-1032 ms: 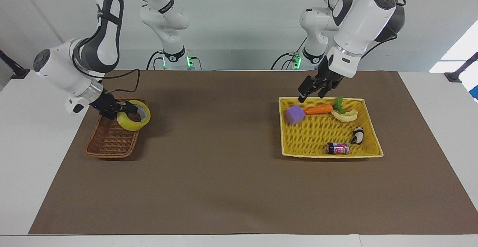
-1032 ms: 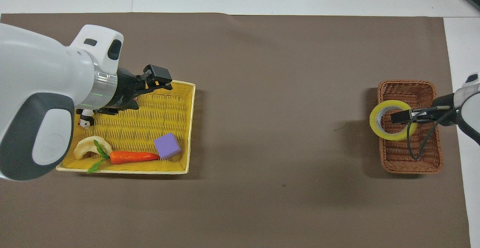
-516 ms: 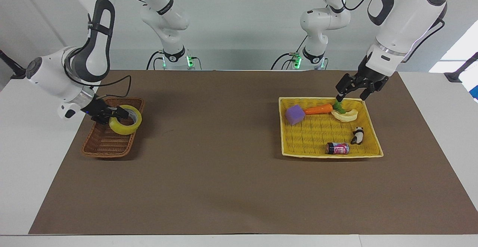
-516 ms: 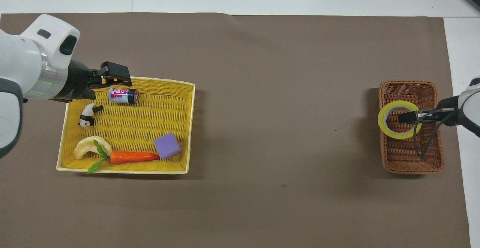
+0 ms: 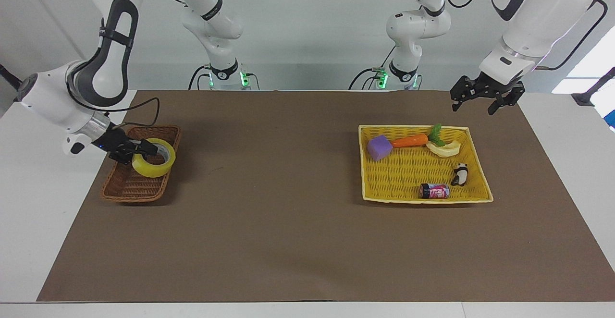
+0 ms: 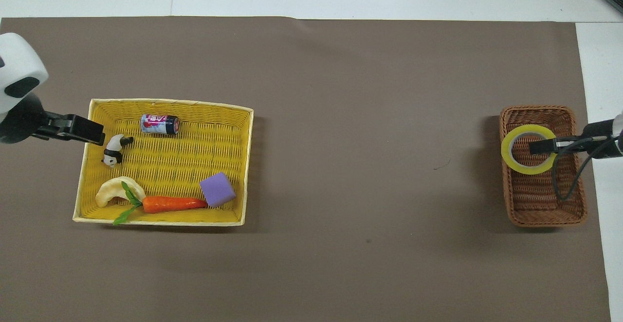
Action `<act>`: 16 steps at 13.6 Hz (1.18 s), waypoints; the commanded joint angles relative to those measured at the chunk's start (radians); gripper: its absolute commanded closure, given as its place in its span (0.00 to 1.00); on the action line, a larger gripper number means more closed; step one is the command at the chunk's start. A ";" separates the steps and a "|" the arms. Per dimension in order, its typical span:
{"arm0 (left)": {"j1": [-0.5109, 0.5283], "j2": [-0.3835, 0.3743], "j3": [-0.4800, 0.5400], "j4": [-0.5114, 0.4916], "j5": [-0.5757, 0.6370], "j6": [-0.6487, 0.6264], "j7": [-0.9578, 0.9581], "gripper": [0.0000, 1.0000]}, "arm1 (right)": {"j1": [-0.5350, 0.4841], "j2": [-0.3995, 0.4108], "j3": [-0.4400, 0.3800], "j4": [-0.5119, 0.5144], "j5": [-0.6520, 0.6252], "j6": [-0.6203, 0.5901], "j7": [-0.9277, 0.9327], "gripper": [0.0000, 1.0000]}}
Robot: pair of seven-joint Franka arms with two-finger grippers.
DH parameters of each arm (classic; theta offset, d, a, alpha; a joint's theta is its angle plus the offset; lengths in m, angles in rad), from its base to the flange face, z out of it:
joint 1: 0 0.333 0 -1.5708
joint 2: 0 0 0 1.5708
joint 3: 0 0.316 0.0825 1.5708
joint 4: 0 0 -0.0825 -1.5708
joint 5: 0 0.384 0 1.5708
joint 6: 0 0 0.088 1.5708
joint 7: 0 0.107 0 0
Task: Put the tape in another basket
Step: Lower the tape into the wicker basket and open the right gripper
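Note:
The yellow tape roll (image 5: 153,170) is held tilted in my right gripper (image 5: 139,149), which is shut on its wall with one finger inside the ring. The roll hangs low over the dark brown wicker basket (image 5: 126,186) at the right arm's end of the table, overlapping the rim toward the table's middle. I cannot tell whether it touches the rim. In the overhead view the tape (image 6: 507,148) and right gripper (image 6: 540,145) lie over the basket (image 6: 540,200). My left gripper (image 5: 473,105) is open and empty in the air, just off the yellow tray's corner (image 6: 85,130).
The flat yellow woven tray (image 5: 423,200) sits toward the left arm's end. It holds a purple cube (image 5: 379,147), a carrot (image 5: 408,140), a pale curved piece (image 5: 444,150), a panda figure (image 5: 460,174) and a small can (image 5: 434,191). Brown mat covers the table.
My right gripper has carried the tape lower and toward the right arm's end, and the brown basket slid the same way. My left gripper rose and withdrew off the tray.

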 commanded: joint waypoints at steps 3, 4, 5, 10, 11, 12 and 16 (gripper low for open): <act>0.006 -0.059 0.000 -0.046 0.016 -0.025 0.018 0.00 | -0.032 -0.008 0.000 -0.035 -0.027 -0.002 -0.042 1.00; 0.007 -0.059 0.006 -0.043 0.016 -0.034 0.019 0.00 | -0.035 0.000 0.000 -0.051 -0.055 0.010 -0.063 1.00; 0.009 -0.052 0.010 -0.029 0.010 -0.053 0.015 0.00 | -0.046 0.006 0.000 -0.069 -0.060 0.033 -0.094 1.00; 0.015 0.012 0.010 0.084 0.015 -0.135 0.012 0.00 | -0.077 0.031 -0.001 -0.146 -0.061 0.123 -0.197 1.00; 0.015 0.026 0.010 0.109 0.016 -0.141 0.012 0.00 | -0.075 0.034 -0.001 -0.146 -0.064 0.133 -0.197 0.60; 0.014 0.027 0.010 0.109 0.019 -0.126 0.013 0.00 | -0.075 0.037 0.000 -0.144 -0.067 0.132 -0.192 0.01; 0.014 0.014 0.010 0.083 0.018 -0.100 0.019 0.00 | -0.078 0.041 0.002 -0.072 -0.064 0.109 -0.183 0.00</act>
